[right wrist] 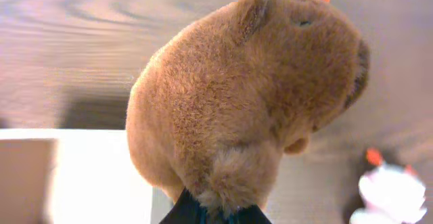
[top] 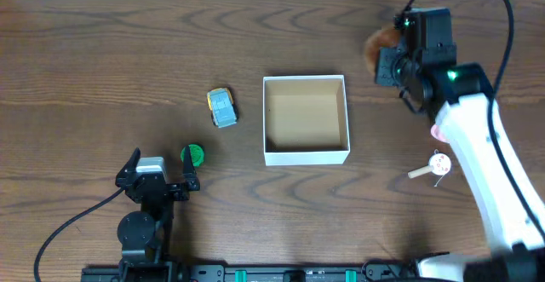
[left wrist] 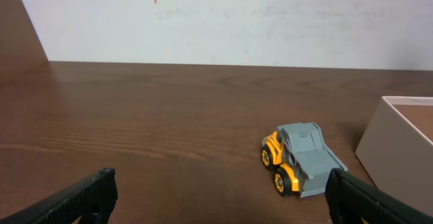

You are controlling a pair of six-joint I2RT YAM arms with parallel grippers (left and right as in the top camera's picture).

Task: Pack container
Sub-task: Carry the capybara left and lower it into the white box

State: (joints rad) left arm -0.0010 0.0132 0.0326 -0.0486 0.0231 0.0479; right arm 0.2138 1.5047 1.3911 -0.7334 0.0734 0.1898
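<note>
The left gripper [top: 162, 171] sits near the front edge of the table [top: 85, 60], its jaws spread wide and holding nothing. In the left wrist view its two black fingers [left wrist: 78, 198] show at the bottom corners with bare wood between them. A small green disc [top: 193, 154] lies on the table just beside the finger nearer the middle. Whether they touch cannot be told.

Further back and a little to the right stands a toy truck [top: 222, 107] with a yellow-orange cab, black wheels and a grey body. It stands on its wheels, near the box but apart from it. Any marking on it is too small to read.

The box [top: 306, 156] sits flat at the middle of the table, open side up, with white walls and a tan floor. Nothing lies in it. Its white wall also shows at the right edge of the left wrist view.

To the right and toward the back, the right gripper [top: 387, 63] has its jaws closed on a brown plush [top: 377, 45], well apart from the box. The right wrist view shows a capybara [right wrist: 230, 109] with an orange bit on its head, pinched at its lower end. A green light glows on the arm [top: 477, 146].

Nearer the front on that side, a pink thing [top: 437, 132] peeks out from under the arm. Beyond it lies a small white toy [top: 438, 164] with a tan stick.
</note>
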